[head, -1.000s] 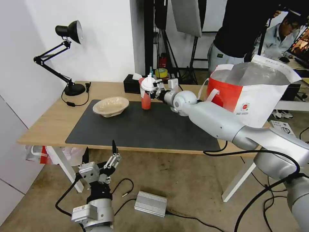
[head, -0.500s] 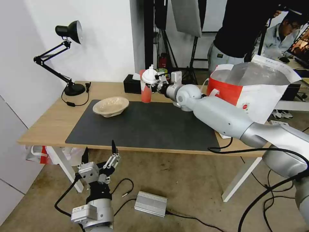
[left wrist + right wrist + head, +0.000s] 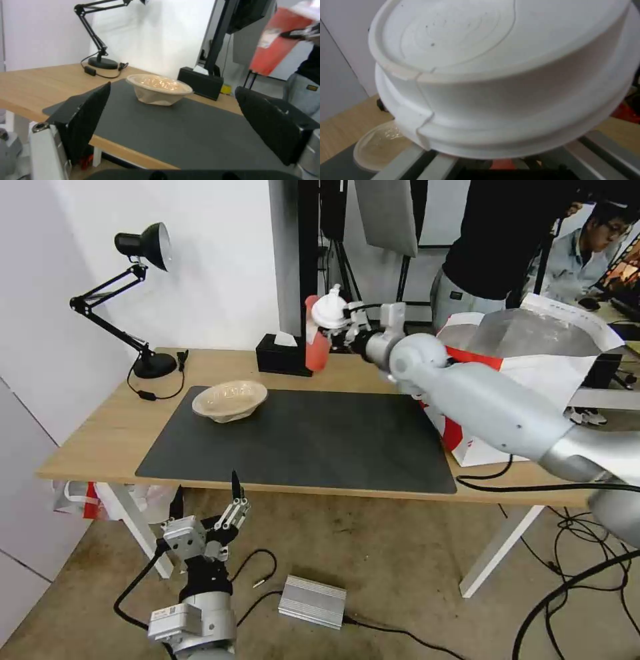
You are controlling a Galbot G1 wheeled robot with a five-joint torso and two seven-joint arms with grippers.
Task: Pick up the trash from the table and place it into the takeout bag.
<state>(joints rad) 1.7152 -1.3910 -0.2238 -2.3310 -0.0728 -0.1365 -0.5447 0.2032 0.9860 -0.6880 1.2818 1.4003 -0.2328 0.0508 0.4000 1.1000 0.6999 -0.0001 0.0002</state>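
At the far left corner of the long light-wood table (image 3: 100, 437) stands a black articulated desk lamp (image 3: 137, 300), its round base on the wood and its cord trailing toward the large dark grey mat (image 3: 300, 443) that covers the middle of the tabletop. Below the near edge, off the table, the left gripper (image 3: 205, 499) hangs parked above the floor with its two black fingers (image 3: 88, 113) spread wide apart and nothing between them. On the mat's far left corner sits the shallow beige pulp bowl (image 3: 230, 400), upright and well apart from both grippers; the left wrist view shows it (image 3: 159, 88) just inside the mat's edge. Behind the mat, along the far edge of the table, a black tissue box (image 3: 280, 359) rests on the wood with a white tissue poking out. Just above and beside that box, the right gripper (image 3: 341, 328) is clamped on the red drink cup with a white dome lid (image 3: 320, 337), holding it lifted clear of the table and tilted, lid uppermost. The right wrist view looks closely at the lid's white dome (image 3: 506, 75). The right arm reaches in from the right across the far edge. At the right end of the table stands the large boxy red-and-white takeout bag (image 3: 533, 360), its mouth open and the silver foil lining showing, partly behind the arm.
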